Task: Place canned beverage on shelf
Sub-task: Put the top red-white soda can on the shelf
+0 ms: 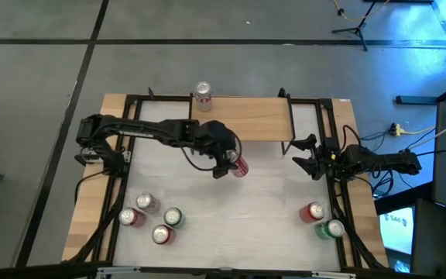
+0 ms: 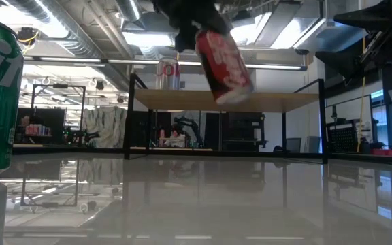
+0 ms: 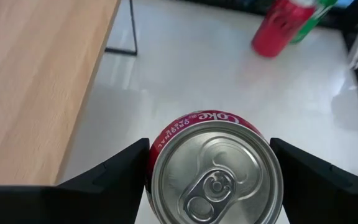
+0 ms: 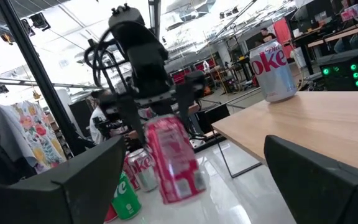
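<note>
A red Coke can (image 1: 241, 167) hangs in the air just in front of the shelf (image 1: 242, 118), a light wood plank on thin black legs at the table's far side. My left gripper (image 1: 231, 163) is shut on the can. In the low view the can (image 2: 223, 64) is tilted and about level with the plank (image 2: 223, 101). A silver can (image 1: 202, 94) stands upright on the plank's far left part. My right gripper (image 1: 304, 155) waits open near the table's right edge, off the shelf's right end, with nothing between its fingers. My left gripper pinches the red can's side wall just below its top rim (image 3: 157, 155), one finger (image 3: 120, 171) on each side. The fingers slant down from the table's left, roughly along the can. The can is lifted clear of the table, tilted, with its bottom (image 2: 235, 94) lowest.
Several cans (image 1: 152, 218) stand at the table's near left. A red can (image 1: 313, 211) and a green one (image 1: 332, 229) stand at the near right. The plank to the right of the silver can is bare wood. Black frame bars run along the table's sides.
</note>
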